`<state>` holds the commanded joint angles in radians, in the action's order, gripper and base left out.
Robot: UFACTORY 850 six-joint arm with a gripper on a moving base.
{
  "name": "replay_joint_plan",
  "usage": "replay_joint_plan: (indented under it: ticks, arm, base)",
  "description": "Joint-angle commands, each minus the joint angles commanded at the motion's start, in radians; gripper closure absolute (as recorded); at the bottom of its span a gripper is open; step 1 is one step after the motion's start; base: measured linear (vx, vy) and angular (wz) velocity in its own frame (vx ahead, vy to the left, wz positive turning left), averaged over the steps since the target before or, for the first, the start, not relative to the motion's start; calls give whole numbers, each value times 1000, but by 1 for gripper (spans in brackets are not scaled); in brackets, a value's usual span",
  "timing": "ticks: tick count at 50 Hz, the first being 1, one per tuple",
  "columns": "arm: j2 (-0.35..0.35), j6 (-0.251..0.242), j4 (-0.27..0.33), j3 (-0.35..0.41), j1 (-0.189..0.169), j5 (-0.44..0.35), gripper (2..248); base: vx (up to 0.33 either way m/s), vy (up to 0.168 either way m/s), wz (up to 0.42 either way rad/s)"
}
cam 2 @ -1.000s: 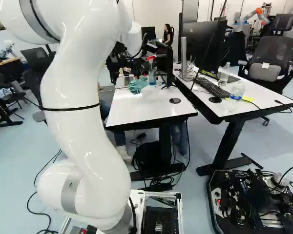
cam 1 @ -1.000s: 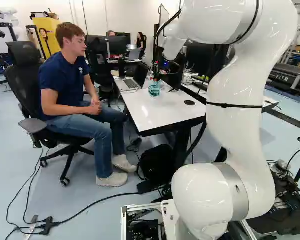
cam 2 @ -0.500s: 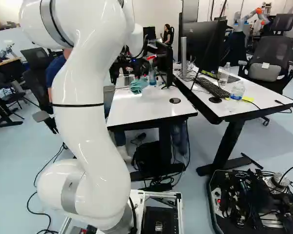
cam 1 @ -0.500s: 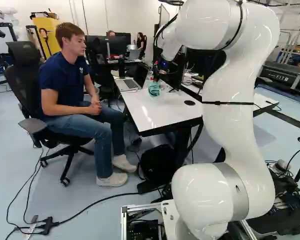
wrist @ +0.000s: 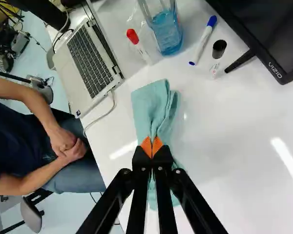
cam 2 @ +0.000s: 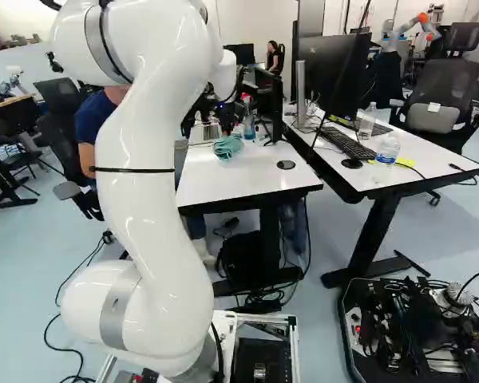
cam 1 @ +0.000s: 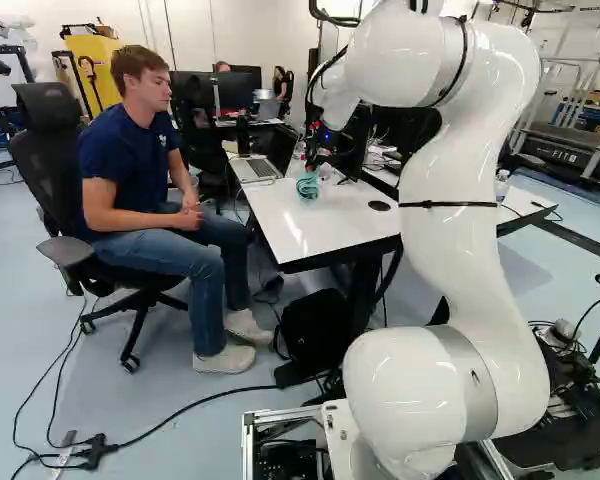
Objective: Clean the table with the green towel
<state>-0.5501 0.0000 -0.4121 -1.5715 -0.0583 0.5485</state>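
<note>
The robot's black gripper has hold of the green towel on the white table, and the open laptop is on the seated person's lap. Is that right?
Not quite: the wrist view shows the open laptop on the white table, not on the seated person's lap. The black gripper does hold the green towel.

place: robotics lab | signs: robot arm [cam 2: 148,207], another robot [cam 2: 422,17], computer desk [cam 2: 433,156]

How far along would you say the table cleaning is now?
Done: the gripper is shut on the green towel. In hand: the towel lies on the table, apparently for wiping. Likely left: finishing the wipe and releasing the gripped towel; how much is wiped, I cannot tell.
</note>
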Motion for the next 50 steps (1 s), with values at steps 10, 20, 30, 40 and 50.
replay_joint_plan:
  ticks: [10,20,30,40,50]
  arm:
    - [-28,0,0,-12,0,0,229]
    - [-51,0,0,-16,0,0,229]
    - [-74,0,0,-20,0,0,229]
    - [-97,0,0,-25,0,0,229]
    - [-114,0,0,-29,0,0,229]
  base:
    - [0,0,0]
    - [0,0,0]
    - [0,0,0]
    - [0,0,0]
    - [0,0,0]
